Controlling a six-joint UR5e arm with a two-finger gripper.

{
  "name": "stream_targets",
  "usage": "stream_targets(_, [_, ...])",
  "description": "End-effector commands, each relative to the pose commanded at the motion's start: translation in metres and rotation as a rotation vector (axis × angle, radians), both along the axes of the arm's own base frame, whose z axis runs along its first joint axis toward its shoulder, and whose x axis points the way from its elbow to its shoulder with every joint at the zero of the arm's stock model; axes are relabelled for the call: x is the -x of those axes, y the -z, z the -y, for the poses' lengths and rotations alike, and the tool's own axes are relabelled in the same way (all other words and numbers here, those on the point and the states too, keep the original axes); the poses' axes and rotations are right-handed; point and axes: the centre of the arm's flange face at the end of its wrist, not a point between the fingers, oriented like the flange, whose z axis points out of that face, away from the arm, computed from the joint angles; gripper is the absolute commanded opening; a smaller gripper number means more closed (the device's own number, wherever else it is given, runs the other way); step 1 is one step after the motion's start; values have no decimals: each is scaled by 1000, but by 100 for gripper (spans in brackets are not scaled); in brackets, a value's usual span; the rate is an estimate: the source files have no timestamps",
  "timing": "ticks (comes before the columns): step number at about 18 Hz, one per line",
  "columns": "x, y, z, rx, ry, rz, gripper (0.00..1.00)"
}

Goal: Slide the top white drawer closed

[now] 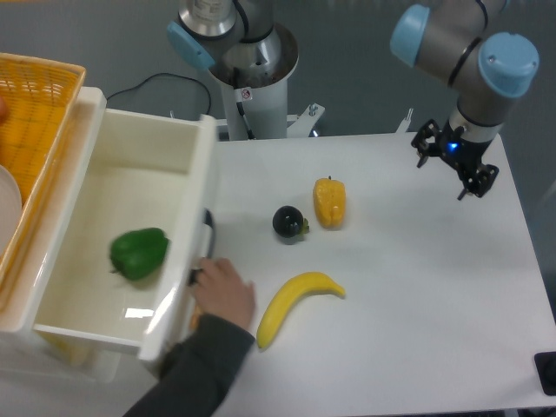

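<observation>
Camera view: the gripper point(455, 162) hangs with jaws spread and empty above the far right part of the white table point(417, 330), well apart from the cabinet. On the table lie a yellow bell pepper point(329, 201), a dark round fruit point(287, 222) just beside it, and a banana point(294, 305). At left, the top white drawer point(130, 239) stands pulled out, a green bell pepper point(138, 254) inside, a person's hand point(224, 291) at its front handle. A yellow woven basket point(30, 130) sits at far left.
</observation>
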Motion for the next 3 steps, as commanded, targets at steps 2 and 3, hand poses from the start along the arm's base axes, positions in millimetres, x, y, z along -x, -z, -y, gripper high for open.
stream_targets(2, [1, 1, -3, -3, 2, -10, 100])
stream_targets(3, [0, 1, -3, -5, -3, -13, 100])
